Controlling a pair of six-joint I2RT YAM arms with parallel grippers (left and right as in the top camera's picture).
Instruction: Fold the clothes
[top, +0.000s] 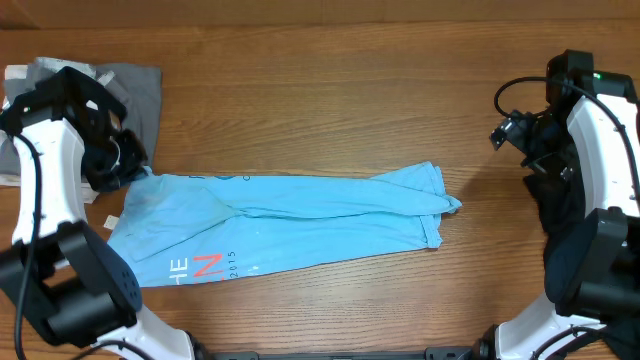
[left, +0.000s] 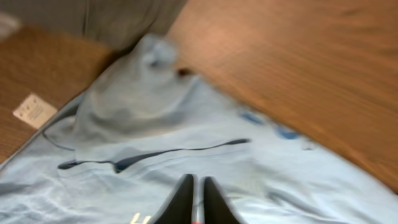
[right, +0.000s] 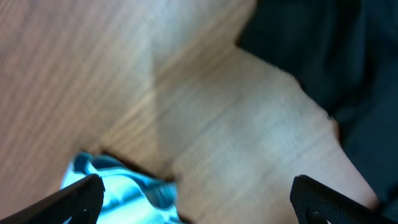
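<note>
**Left jaws nearly shut over blue shirt, right jaws wide over bare wood**

The left gripper (left: 195, 202) is hanging just above the blue T-shirt (left: 261, 168). Its fingertips are sitting almost together with only a sliver of a gap, and no cloth is showing between them. Directly under and around the tips the shirt is lying flat. Just ahead of them one corner is bunching up into a hump. Past that hump a grey cloth (left: 118, 18) is lying at the far edge of the left wrist view. A small white tag (left: 36, 110) is sitting on the wood off to the left of the tips.

The right gripper (right: 199, 199) is standing wide open and holding nothing, with bare table (right: 205, 112) between its fingers. A tip of the shirt is poking in just beside its left finger. The black garment (right: 336, 62) is lying ahead and to the right.

From overhead the shirt is stretching as a long band between the two arms, with red and white lettering (top: 205, 267) showing near the left arm.
</note>
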